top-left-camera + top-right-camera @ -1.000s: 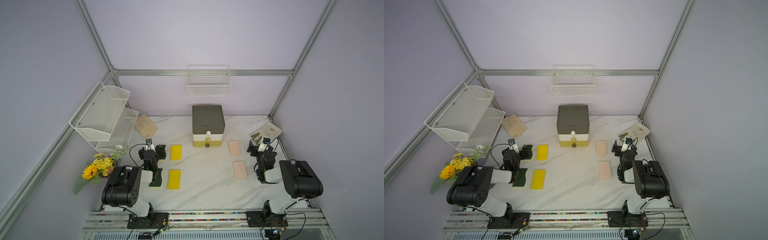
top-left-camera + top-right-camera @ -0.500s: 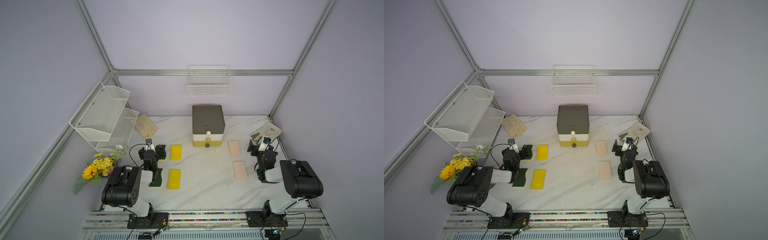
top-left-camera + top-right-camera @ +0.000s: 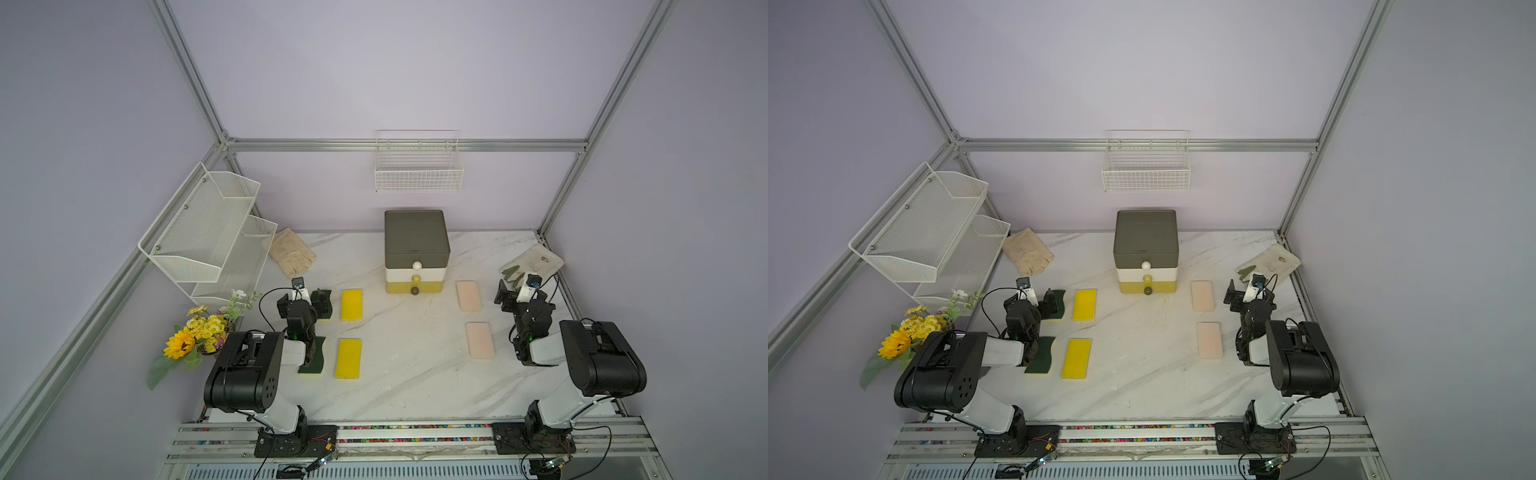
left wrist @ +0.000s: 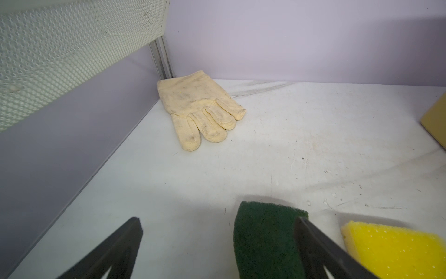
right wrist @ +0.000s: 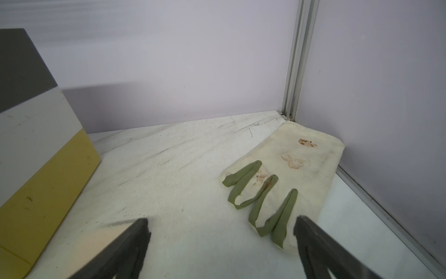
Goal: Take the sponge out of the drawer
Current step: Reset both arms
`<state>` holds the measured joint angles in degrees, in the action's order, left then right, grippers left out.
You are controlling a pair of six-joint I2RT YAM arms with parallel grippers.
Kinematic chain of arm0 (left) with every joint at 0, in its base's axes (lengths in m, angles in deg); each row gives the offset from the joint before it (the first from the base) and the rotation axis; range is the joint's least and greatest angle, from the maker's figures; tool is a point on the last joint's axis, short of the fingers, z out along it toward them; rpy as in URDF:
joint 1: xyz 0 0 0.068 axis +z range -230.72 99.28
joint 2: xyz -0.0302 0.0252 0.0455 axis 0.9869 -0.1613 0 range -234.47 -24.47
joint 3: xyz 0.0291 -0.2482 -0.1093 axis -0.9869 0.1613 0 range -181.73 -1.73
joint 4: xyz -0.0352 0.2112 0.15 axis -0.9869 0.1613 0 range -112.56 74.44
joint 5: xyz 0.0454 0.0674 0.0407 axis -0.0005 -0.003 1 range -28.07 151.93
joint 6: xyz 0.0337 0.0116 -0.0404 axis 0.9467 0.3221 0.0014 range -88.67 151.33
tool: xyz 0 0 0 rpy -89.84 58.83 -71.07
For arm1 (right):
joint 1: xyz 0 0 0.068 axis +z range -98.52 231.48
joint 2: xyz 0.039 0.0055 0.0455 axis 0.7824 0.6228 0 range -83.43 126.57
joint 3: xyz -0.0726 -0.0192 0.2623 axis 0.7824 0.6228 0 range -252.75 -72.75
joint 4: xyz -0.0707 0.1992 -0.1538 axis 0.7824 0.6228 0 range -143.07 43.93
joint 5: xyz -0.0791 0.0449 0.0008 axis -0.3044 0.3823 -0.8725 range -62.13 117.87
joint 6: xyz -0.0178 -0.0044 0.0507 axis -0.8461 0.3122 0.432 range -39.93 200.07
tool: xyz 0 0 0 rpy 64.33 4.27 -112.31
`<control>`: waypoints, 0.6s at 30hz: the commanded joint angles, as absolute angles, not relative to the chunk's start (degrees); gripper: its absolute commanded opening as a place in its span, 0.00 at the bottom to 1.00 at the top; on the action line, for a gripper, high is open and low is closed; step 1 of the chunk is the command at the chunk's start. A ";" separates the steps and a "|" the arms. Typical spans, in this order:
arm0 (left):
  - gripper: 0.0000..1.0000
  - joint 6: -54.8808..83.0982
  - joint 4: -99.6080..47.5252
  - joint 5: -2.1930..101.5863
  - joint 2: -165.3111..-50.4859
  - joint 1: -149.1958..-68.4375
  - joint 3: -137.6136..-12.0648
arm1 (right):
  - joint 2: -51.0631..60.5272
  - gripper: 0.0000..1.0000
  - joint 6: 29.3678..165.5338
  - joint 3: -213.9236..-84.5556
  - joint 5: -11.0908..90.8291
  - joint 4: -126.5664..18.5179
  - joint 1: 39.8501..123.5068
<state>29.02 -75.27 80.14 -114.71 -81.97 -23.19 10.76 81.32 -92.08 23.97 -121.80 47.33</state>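
The left fingers point(image 3: 321, 305) and right fingers point(image 3: 504, 296) are spread fully, holding nothing. The left pair hangs over a green scouring pad point(image 4: 263, 241) on the counter point(image 3: 415, 386). Neither arm has moved in the last second; the approach has not begun. The drawer unit point(image 3: 417, 237) has all three drawers shut. The sponge is presumably inside, hidden; its appearance cannot be told.

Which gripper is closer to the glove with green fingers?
Right. The right gripper hovers just in front of that glove; the left gripper is on the far side of the drawers, by a green pad.
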 commanded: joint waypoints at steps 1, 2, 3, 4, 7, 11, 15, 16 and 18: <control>1.00 29.92 -77.32 79.67 -114.39 -81.68 -23.09 | 10.83 0.97 81.77 -92.61 24.44 -121.01 47.13; 1.00 29.90 -77.32 79.65 -114.34 -81.64 -23.06 | 10.80 0.97 81.82 -92.61 24.44 -120.97 47.10; 1.00 29.92 -77.40 79.61 -114.16 -81.68 -22.91 | 10.83 0.97 81.82 -92.55 24.44 -120.94 47.17; 1.00 30.54 -77.87 79.01 -113.85 -81.68 -22.54 | 10.74 0.97 81.82 -92.60 24.44 -120.99 47.17; 1.00 31.98 -80.77 74.80 -110.37 -81.77 -19.20 | 10.68 0.97 81.82 -92.59 24.44 -120.97 47.15; 1.00 31.08 -77.83 77.00 -111.65 -81.75 -21.04 | 10.79 0.97 81.82 -92.61 24.44 -121.01 47.15; 1.00 31.11 -79.89 77.86 -114.41 -81.70 -21.79 | 10.79 0.97 81.84 -92.60 24.43 -120.93 47.17; 1.00 30.98 -79.02 78.29 -114.47 -81.77 -22.26 | 10.79 0.97 81.82 -92.60 24.44 -120.92 47.13; 1.00 30.51 -77.47 78.69 -114.39 -81.75 -22.95 | 10.79 0.97 81.81 -92.61 24.44 -120.99 47.15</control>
